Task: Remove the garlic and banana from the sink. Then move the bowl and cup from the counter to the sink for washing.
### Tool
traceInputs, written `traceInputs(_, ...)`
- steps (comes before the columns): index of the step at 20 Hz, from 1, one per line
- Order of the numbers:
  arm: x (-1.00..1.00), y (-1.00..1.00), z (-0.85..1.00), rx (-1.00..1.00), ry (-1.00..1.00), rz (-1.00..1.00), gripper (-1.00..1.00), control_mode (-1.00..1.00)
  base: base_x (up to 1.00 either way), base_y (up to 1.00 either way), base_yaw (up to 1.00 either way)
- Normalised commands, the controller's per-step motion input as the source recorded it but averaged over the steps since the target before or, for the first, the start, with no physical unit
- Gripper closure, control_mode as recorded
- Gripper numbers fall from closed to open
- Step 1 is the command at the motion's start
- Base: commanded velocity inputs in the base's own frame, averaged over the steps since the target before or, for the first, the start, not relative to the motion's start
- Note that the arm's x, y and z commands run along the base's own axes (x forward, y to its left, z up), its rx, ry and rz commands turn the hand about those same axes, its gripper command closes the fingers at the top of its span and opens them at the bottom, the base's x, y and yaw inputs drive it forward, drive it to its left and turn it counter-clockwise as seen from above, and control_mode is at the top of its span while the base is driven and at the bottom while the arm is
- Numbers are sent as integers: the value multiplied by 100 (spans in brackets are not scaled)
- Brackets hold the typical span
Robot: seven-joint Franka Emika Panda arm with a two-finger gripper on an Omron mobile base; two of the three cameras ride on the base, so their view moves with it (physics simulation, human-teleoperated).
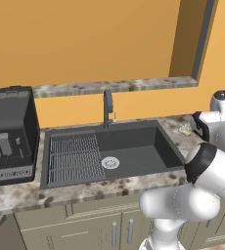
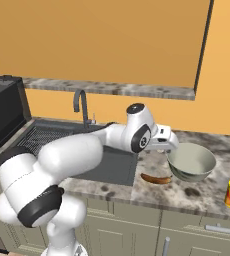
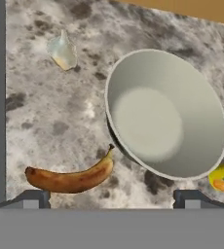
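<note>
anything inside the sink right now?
Nothing loose shows in the sink: just its wire rack and drain. The near wall hides a strip of floor. The banana and garlic lie on the counter.

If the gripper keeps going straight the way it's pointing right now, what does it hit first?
Probably the wide grey metallic bowl with the pale inside, which sits right of centre in the hand view, beyond the open gripper fingertips. Depth is unclear, so it could land on the bowl's near rim instead.
</note>
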Motion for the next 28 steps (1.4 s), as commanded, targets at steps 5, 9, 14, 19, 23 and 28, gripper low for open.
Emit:
traceInputs(5, 11, -8, -4, -11, 13, 21, -100, -100, 0, 0, 0)
traceInputs(9, 1, -3, -9, -6, 10, 20, -100, -100, 0, 0, 0)
traceInputs(14, 0, -2, -14, -4, 7, 20, -100, -100, 0, 0, 0)
traceInputs(19, 11, -3, -16, -3, 11, 14, -100, -100, 0, 0, 0)
traceInputs(23, 22, -1, -11, -4, 12, 4, -100, -100, 0, 0, 0)
traceInputs(28, 21, -3, -9, -2, 14, 0, -100, -100, 0, 0, 0)
